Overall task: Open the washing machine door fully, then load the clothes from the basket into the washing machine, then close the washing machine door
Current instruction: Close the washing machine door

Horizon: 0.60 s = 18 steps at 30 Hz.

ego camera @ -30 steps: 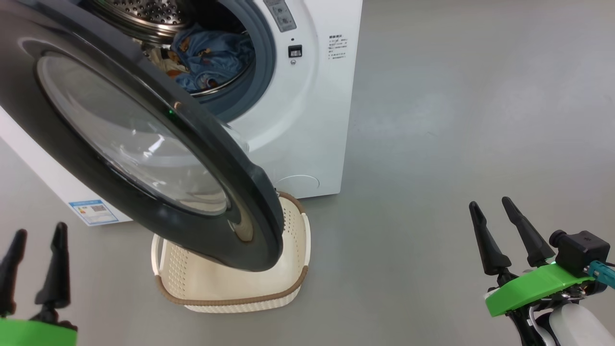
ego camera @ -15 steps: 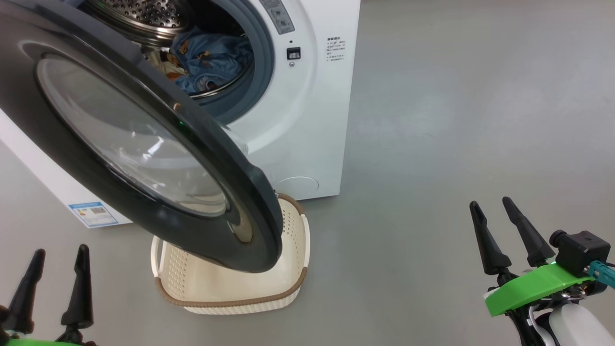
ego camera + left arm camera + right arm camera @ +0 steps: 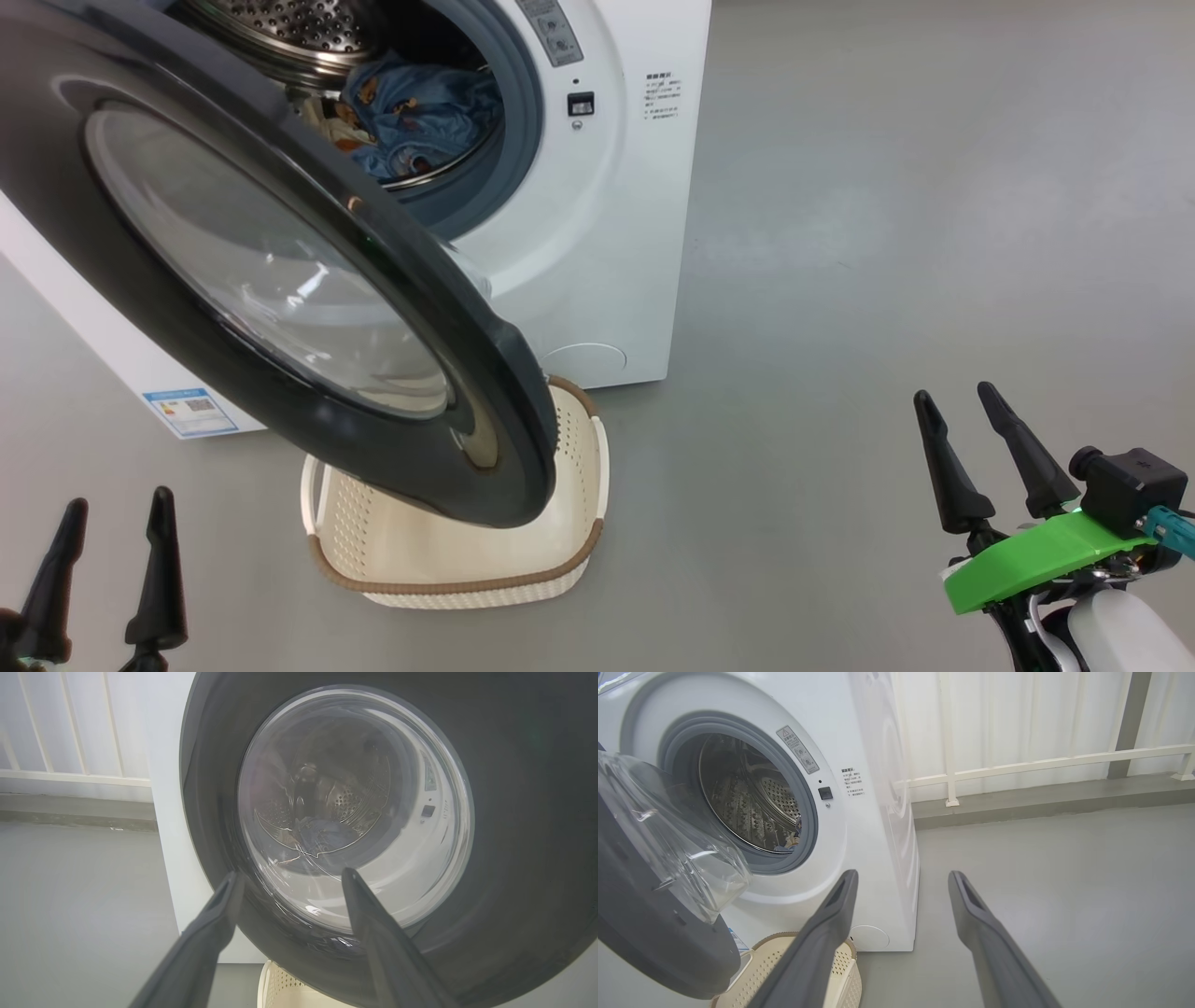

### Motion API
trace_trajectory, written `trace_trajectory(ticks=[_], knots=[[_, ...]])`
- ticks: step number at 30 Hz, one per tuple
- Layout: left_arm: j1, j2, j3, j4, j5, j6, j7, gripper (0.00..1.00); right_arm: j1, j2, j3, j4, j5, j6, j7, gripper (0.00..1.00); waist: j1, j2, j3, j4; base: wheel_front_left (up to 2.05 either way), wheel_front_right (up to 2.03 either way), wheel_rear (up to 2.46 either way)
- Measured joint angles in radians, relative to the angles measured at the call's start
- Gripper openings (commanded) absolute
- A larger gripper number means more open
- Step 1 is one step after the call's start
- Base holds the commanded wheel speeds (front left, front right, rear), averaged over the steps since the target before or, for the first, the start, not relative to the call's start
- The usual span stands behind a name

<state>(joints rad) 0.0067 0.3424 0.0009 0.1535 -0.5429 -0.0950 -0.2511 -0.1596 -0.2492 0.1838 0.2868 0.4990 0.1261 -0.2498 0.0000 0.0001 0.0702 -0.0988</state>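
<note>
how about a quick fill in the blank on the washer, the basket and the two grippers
1. The washing machine door stands ____.
2. The clothes lie inside the ____ of the washing machine.
3. The basket stands on the ____, partly under the door.
4. The left gripper and the right gripper each hold ____.
Missing words: open; drum; floor; nothing.
</note>
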Motion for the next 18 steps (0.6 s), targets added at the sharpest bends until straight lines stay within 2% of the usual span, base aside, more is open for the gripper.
trace_trajectory(ticks=[18], knots=[[0.000, -0.043, 0.021, -0.003, 0.045, -0.012, 0.000, 1.00, 0.000, -0.001, 0.000, 0.000, 0.000, 0.000, 0.000, 1.00, 0.0000, 0.0000, 0.004, 0.016, 0.00, 0.00, 0.00]])
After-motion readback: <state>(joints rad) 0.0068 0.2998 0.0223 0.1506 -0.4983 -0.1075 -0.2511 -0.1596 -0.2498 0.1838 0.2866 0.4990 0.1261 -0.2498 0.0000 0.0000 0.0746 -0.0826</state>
